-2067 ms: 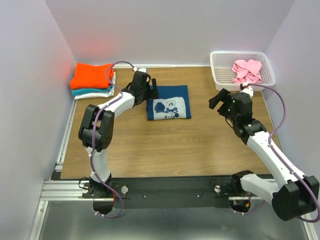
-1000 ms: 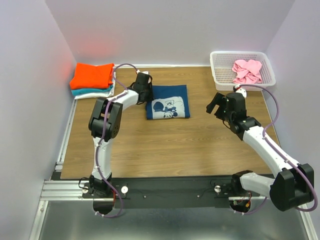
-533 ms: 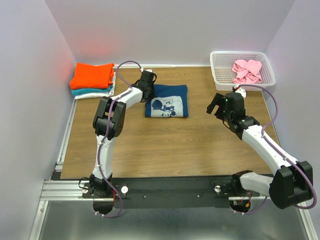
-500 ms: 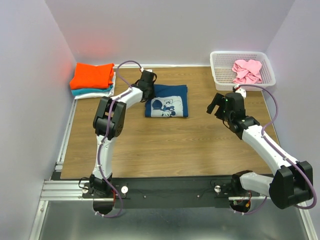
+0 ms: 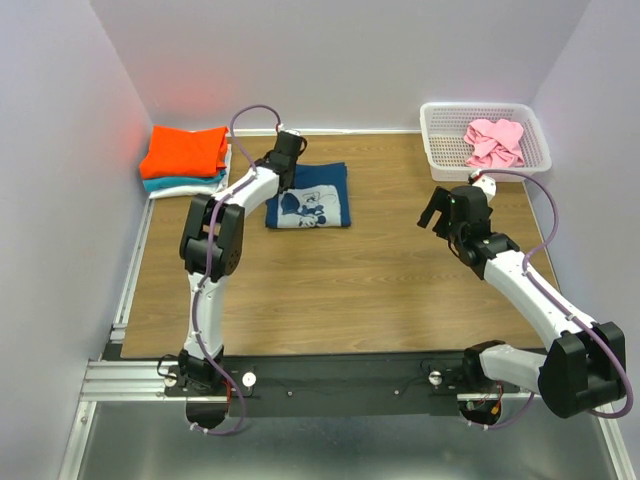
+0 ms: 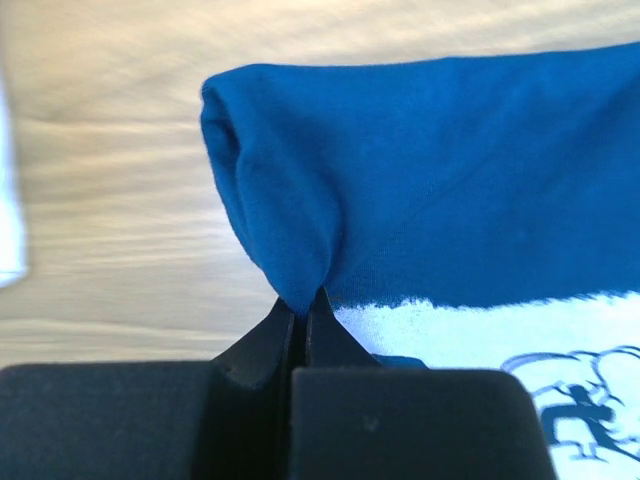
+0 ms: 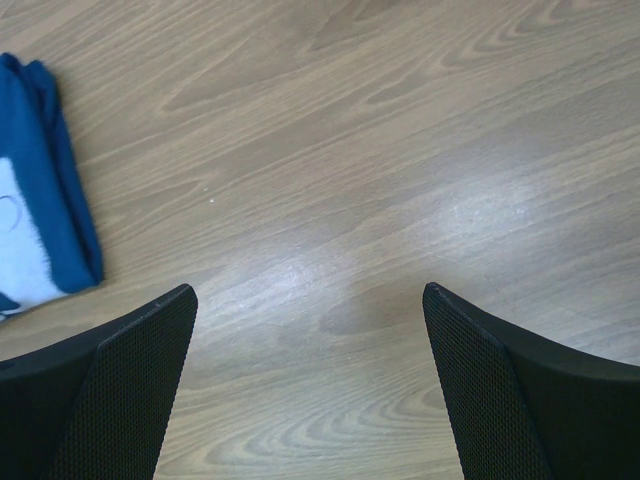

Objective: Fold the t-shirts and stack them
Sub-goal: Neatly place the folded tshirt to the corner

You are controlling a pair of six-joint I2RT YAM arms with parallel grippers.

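Sketchy corner pinch
Left gripper (image 6: 300,305) clamps a corner of the folded navy-blue cotton tee (image 6: 450,190); dragging might unfold it. Right gripper (image 7: 308,292) gapes open.

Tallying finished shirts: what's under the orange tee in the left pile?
A teal tee shows its edge beneath the orange tee, then a white tee under that. Anything else is covered.

White left arm (image 5: 252,190) and right arm (image 5: 530,295) are wearing black joints.
Purple cables (image 5: 553,220) are looping alongside; black fingers (image 7: 120,390) are showing mesh texture.

Left gripper (image 5: 281,172) on navy t-shirt (image 5: 312,197)
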